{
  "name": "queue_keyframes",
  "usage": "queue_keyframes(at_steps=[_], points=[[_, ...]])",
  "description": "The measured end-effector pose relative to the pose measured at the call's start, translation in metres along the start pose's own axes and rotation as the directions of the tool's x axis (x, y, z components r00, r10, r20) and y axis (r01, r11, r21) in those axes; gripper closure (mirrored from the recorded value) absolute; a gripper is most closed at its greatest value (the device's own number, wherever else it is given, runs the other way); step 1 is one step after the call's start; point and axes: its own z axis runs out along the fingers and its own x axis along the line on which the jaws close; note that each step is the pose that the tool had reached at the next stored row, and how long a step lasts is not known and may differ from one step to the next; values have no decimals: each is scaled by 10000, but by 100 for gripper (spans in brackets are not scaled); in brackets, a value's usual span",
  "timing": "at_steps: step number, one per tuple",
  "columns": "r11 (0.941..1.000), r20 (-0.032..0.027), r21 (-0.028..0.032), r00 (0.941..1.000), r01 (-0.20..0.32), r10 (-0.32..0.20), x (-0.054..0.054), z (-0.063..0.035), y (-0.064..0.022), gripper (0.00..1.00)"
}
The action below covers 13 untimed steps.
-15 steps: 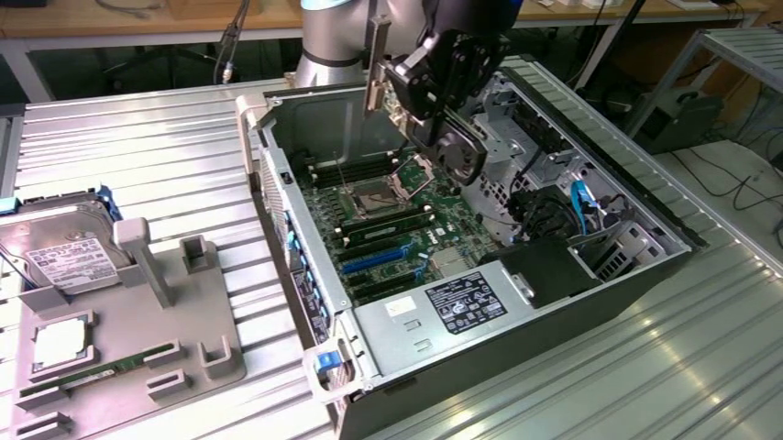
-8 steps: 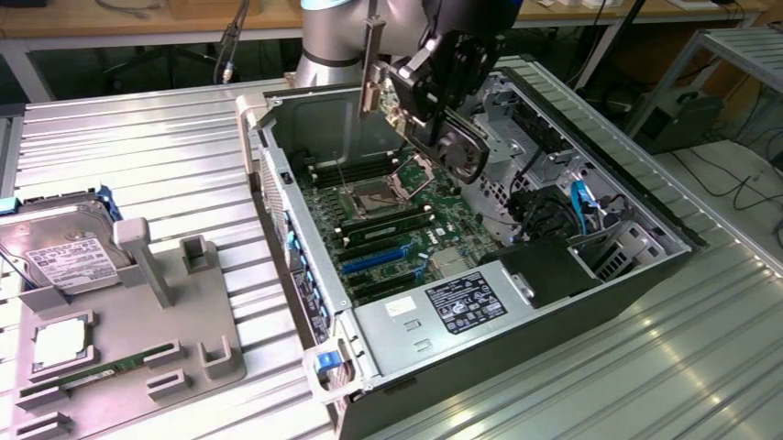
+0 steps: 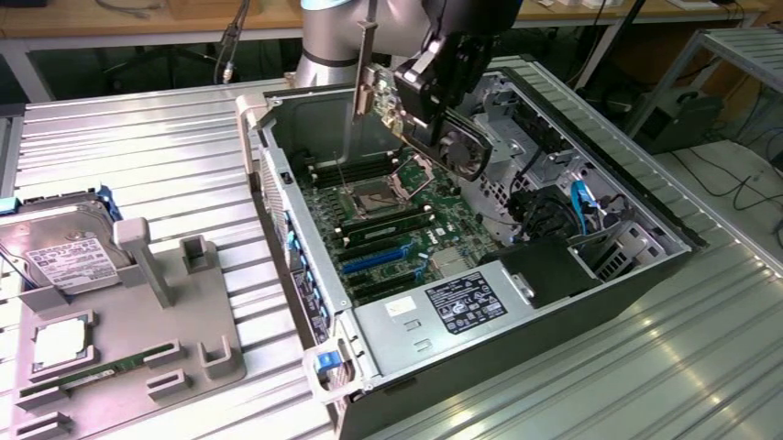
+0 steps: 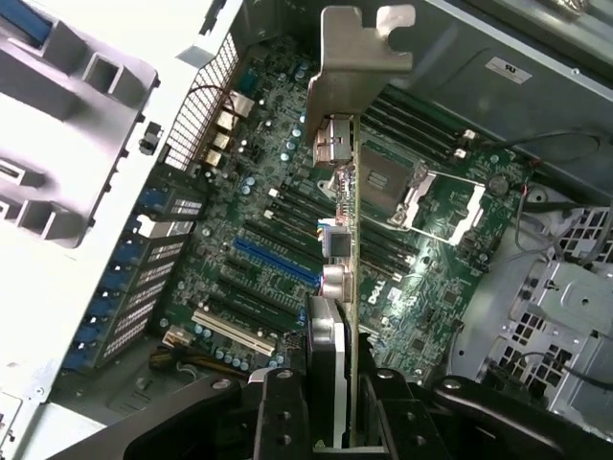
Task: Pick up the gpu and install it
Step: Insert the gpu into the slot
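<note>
Closest to the wrist cam we've got the black jaws clamped on the gpu (image 4: 337,244), one on each face of the card. That means we're looking straight along its thin edge, with the silver bracket (image 4: 356,57) at the far end. Below it is the motherboard (image 4: 239,211), and the blue slot (image 4: 273,261) and the open CPU socket (image 4: 412,187) sit on opposite sides of the card's line. The card isn't seated in any slot; it's just hanging in the air over the board.

In the exterior view the gpu (image 3: 456,145) is up above the open PC case (image 3: 636,275). It's tilted, with the round black fan turned toward the camera and the bracket end pointing up. The case lies on its side on the ribbed metal table (image 3: 147,156), with the power supply (image 3: 471,302) at its near end.

Over on the exterior view's left, well apart from the case, a grey holder (image 3: 183,348) carries the hard drive (image 3: 68,252) and a RAM stick (image 3: 104,374).
</note>
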Motion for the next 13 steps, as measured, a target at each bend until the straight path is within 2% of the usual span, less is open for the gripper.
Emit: queue_keyframes(at_steps=[8,13], points=[[9967,-23,-32,9967,807,-807,0,0,-1,71],[9890,-39,-59,9890,1475,-1475,0,0,-1,71]])
